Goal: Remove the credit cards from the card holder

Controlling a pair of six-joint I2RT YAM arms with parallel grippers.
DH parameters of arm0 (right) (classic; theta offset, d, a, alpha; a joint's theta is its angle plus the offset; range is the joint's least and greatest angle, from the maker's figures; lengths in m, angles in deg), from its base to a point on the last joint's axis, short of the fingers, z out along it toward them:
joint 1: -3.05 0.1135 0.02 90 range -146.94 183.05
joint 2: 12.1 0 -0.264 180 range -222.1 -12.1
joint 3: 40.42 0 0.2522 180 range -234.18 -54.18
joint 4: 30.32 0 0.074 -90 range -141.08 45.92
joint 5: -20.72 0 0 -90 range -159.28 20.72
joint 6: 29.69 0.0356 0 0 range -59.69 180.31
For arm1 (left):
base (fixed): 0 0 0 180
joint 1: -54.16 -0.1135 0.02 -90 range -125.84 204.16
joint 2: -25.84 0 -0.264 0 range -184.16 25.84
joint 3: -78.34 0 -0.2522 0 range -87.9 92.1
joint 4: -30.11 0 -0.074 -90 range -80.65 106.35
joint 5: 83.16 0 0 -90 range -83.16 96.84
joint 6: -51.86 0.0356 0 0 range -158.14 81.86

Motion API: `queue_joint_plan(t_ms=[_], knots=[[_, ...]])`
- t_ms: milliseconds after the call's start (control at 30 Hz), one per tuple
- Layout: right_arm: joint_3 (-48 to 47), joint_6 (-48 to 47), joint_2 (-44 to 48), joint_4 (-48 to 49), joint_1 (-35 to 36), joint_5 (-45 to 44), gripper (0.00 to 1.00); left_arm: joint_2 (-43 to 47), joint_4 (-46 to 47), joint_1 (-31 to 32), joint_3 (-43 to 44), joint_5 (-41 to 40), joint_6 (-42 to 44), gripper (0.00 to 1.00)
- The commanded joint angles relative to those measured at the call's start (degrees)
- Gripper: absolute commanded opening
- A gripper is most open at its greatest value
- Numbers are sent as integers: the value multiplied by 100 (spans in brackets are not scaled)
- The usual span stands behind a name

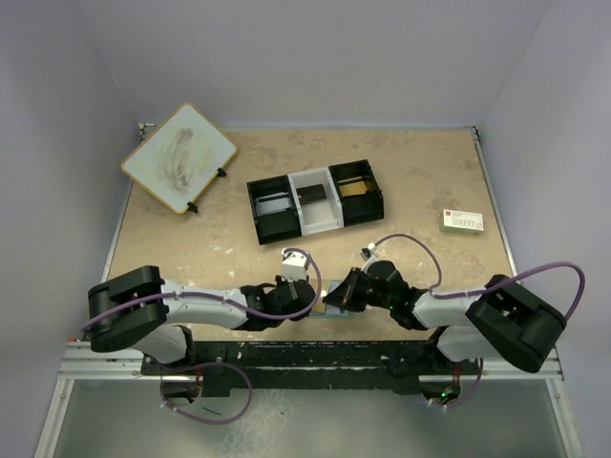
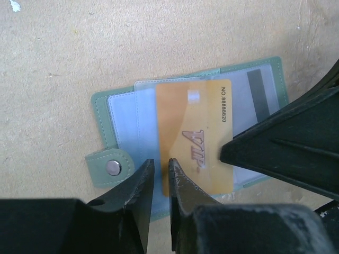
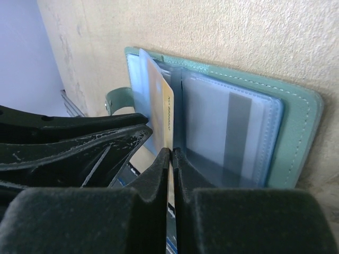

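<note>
The grey-green card holder [image 2: 99,114] lies open on the table at the near edge, between both grippers [image 1: 333,307]. Its clasp tab [image 2: 111,167] points left. An orange-gold credit card [image 2: 193,137] marked VIP sticks partly out of a pale-blue pocket. My right gripper [image 3: 171,151] is shut on that card's edge [image 3: 161,114]. A pale bluish-grey card with a dark stripe [image 2: 257,95] sits in the right clear pocket [image 3: 233,132]. My left gripper [image 2: 160,163] hovers over the holder's left panel with its jaws a narrow gap apart and nothing between them.
A black-and-white three-compartment tray [image 1: 315,202] stands mid-table behind the grippers. A white box with red and green print [image 1: 463,221] lies at the right. A tilted pale board [image 1: 179,157] sits at the back left. Walls enclose the table.
</note>
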Motion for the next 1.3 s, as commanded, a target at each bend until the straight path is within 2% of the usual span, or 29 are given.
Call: queue_joint_plan(t_ms=[0,200,367,467,733,900,1033,1133,1267], knots=[[124,-129,372,-414,-109,-102,6,108,-472,6,-176,-244,33,15],[174,-140,503,-559,-188,-119,8,77,-234,6,-197,-51,87,14],[208,-68,507,-287,-192,-165,11,-81,-101,13,-130,143,135,14],[141,-16,452,-209,-196,-258,21,-118,-104,11,-96,167,140,13],[388,469,114,713,-205,-414,28,-104,-129,13,-116,190,116,12],[293,368,-63,852,-213,-276,19,-94,-115,15,-152,168,90,11],[278,209,91,692,-250,-255,4,-48,-165,15,-154,139,86,10],[267,-16,433,89,-346,-325,2,90,-298,15,-156,74,83,10],[350,-265,740,-238,-407,-182,2,305,-300,15,-222,13,64,9]])
